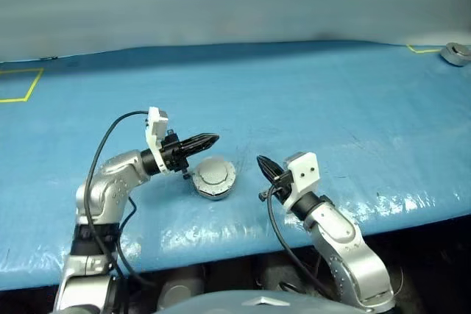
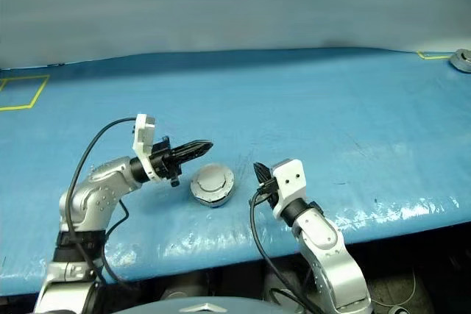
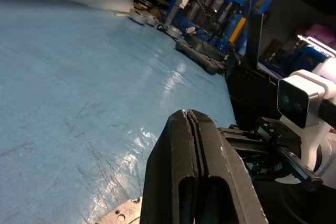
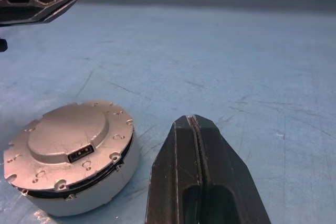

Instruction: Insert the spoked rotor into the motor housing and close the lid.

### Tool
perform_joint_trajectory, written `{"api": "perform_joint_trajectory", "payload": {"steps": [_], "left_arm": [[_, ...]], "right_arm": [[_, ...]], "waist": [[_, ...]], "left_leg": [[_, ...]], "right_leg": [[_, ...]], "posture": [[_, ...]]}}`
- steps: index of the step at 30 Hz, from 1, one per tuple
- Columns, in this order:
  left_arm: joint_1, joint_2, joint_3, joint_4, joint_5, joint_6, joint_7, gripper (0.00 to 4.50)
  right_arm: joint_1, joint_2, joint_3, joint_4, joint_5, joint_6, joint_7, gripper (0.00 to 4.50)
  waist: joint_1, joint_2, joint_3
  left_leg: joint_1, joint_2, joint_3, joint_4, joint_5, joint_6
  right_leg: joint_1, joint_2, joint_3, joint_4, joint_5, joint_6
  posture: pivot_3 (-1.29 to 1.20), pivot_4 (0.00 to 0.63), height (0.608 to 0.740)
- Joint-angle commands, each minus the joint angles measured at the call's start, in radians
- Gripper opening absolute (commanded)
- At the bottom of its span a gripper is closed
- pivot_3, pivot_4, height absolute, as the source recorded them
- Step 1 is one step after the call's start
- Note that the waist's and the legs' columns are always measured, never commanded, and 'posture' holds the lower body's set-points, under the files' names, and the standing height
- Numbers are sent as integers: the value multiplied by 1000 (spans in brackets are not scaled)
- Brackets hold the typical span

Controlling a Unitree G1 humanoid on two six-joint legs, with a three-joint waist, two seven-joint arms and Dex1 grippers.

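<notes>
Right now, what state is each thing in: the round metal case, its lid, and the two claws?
Motor housing: closed, resting on the blue table, a bit tilted.
Lid: shut on top of the housing, plain face with raised circle up.
Left gripper: shut, empty, just above the housing.
Right gripper: shut, empty, beside the housing, not touching.
</notes>
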Motion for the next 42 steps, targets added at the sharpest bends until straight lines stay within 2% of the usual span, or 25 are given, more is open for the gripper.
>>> {"api": "perform_joint_trajectory", "payload": {"steps": [1, 5, 8, 12, 13, 19, 25, 32, 40, 42], "left_arm": [[133, 3, -23, -154, 112, -171, 90, 30], [319, -42, -61, -223, 214, -375, 166, 30], [444, -74, -81, -223, 238, -537, 162, 0], [567, -110, -125, -169, 306, -721, 193, 0], [581, -122, -131, -156, 318, -756, 208, 0], [631, -181, -159, -60, 355, -926, 271, 0], [655, -212, -170, 54, 376, -1053, 315, 0], [656, -206, -175, 123, 357, -1117, 326, 0], [665, -207, -193, 89, 354, -1101, 358, 0], [668, -205, -197, 78, 356, -1101, 368, 0]], "right_arm": [[-77, -14, 39, -40, 36, 50, 53, 0], [-164, -47, 75, 0, 51, 75, 119, 0], [-218, -71, 101, 32, 71, 76, 185, 534], [-284, -89, 141, 95, 68, 82, 240, 1957], [-295, -90, 148, 110, 70, 79, 252, 2134], [-340, -89, 197, 194, 27, 38, 279, 4058], [-369, -73, 218, 260, -6, 6, 285, 4058], [-382, -51, 219, 322, -25, -10, 291, 4058], [-379, -58, 230, 366, -61, 2, 308, 4058], [-381, -60, 234, 373, -72, -12, 309, 3681]], "waist": [[0, 0, 0], [11, 0, 0], [15, 0, 0], [13, 0, 0], [13, 0, 0], [13, 0, 0], [12, 0, 0], [12, 0, 0], [12, 0, 0], [11, 0, 0]], "left_leg": [[0, 0, 0, 0, 0, 0], [0, 1, 0, -1, 0, 0], [0, 0, -1, 0, 0, 0], [-1, 1, 1, -1, -1, 2], [-1, 1, 1, -1, -1, 3], [-2, 1, 1, -1, -1, 4], [-2, 0, 1, -1, -2, 4], [-2, 0, 1, -1, -2, 4], [-2, 0, 1, -1, -2, 4], [-2, 0, 1, -1, -2, 4]], "right_leg": [[0, 0, 0, 0, 0, 0], [1, 0, -1, -2, -1, 0], [3, 0, -1, -6, -4, 1], [5, 0, -2, -12, -2, 1], [5, 0, -2, -12, -2, 1], [4, 1, -2, -14, -1, 2], [4, 1, -2, -14, 0, 4], [4, 1, -3, -14, 0, 5], [4, 1, -3, -14, 0, 5], [4, 1, -3, -14, 0, 5]], "posture": [[0, 150, 740], [0, 150, 740], [0, 150, 740], [0, 150, 740], [0, 150, 740], [0, 150, 740], [0, 150, 740], [0, 150, 740], [0, 150, 740], [0, 150, 740]]}}
